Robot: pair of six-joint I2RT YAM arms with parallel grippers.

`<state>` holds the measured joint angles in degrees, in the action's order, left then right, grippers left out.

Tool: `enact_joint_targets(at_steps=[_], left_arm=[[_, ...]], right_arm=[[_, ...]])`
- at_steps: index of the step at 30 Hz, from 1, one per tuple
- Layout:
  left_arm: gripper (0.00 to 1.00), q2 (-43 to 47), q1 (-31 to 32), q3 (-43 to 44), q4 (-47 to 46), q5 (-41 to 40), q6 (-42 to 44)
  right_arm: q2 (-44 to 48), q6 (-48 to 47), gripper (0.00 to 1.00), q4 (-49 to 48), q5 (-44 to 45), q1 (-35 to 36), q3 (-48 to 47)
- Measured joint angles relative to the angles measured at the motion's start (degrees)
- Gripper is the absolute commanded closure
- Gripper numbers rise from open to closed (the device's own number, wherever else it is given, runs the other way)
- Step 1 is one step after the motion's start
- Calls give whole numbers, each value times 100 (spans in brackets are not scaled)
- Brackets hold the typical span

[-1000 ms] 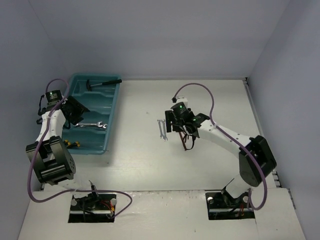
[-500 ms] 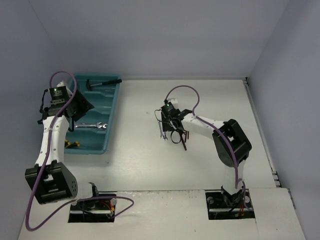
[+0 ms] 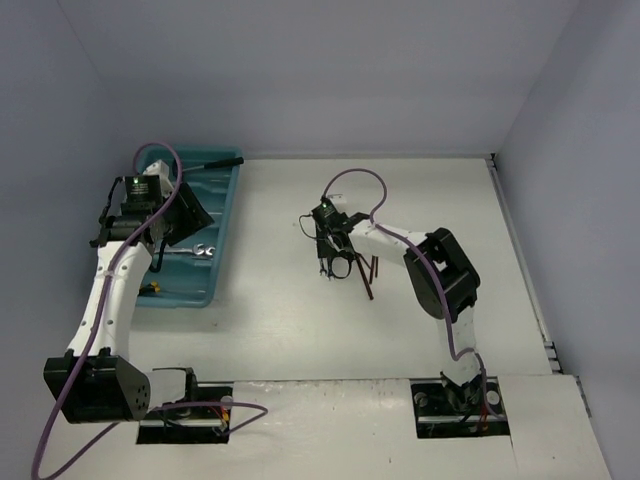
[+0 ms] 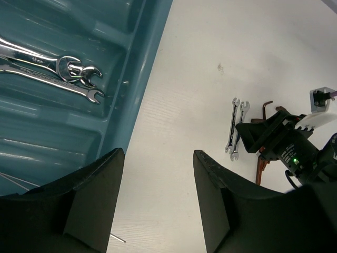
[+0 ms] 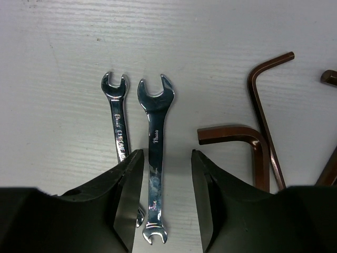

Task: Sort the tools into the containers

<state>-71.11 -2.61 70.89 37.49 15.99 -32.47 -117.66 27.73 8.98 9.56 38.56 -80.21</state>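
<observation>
The teal tray (image 3: 222,215) lies at the left, holding three silver wrenches (image 4: 73,71), a black-handled hammer (image 3: 215,162) and a yellow-handled screwdriver (image 3: 150,288). My left gripper (image 4: 158,200) is open and empty, above the tray's right rim (image 4: 142,100) and the bare table beside it. My right gripper (image 5: 167,179) is open and low over the table's middle. Its fingers straddle the larger of two silver wrenches (image 5: 156,132), and the smaller wrench (image 5: 117,116) lies just left, partly under the left finger. Reddish-brown hex keys (image 5: 247,137) lie to the right.
The two loose wrenches (image 4: 235,126) and the hex keys (image 3: 368,275) lie together mid-table under the right gripper (image 3: 335,262). Blue-grey walls close in the table at the back and sides. A thin metal pin (image 4: 118,238) lies by the tray's edge.
</observation>
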Motion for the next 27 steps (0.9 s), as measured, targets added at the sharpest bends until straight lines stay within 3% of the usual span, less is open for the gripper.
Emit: enact_joint_targets(at_steps=[4,11,27], left_arm=[[48,0,121,0,11,-8,40],[48,-3,547,0,44,-140,94],[48,-381,2390,175,-158,110,-242]], right_arm=[[-20,86,72,9,49,0,-12],[129,180,100,-19,78,5,244],[1770,-429,100,635,-163,476,1430]])
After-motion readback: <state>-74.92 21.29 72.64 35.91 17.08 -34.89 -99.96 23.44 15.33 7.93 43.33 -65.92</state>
